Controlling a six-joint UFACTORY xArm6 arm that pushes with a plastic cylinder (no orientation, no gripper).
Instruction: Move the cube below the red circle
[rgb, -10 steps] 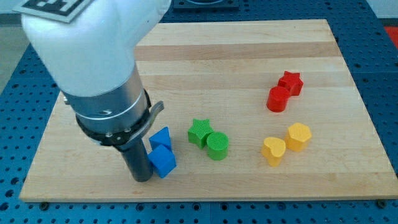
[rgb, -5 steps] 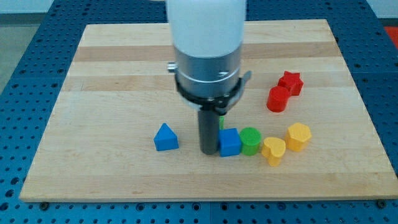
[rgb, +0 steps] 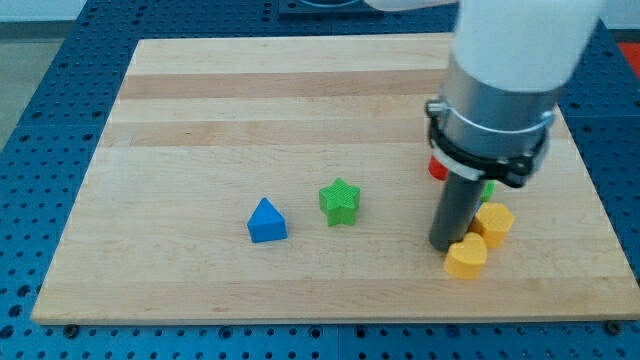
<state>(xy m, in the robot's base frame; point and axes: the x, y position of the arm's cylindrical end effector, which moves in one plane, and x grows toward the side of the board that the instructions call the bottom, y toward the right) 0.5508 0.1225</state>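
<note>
The rod's lower end, my tip (rgb: 447, 246), is being held down on the wooden board (rgb: 200, 120) at the view's right, just to the view's left of the yellow heart block (rgb: 466, 257) and touching or nearly touching it. The yellow hexagon block (rgb: 495, 222) is sitting just beside the rod on its right. No claw is fitted, so nothing is being grasped or released; blocks are only being pushed.

The blue cube is barely being seen; it is probably being mostly hidden behind the arm's body. Only a red sliver, a green sliver and a small blue sliver are showing at the rod's edges, shapes not determinable.

The blue triangle block (rgb: 266, 221) and green star block (rgb: 340, 201) are lying well apart, at centre-left, uninvolved.

Judgement: the tip is being placed here because the cube is being driven toward the red block's underside; placement cannot be confirmed.
</note>
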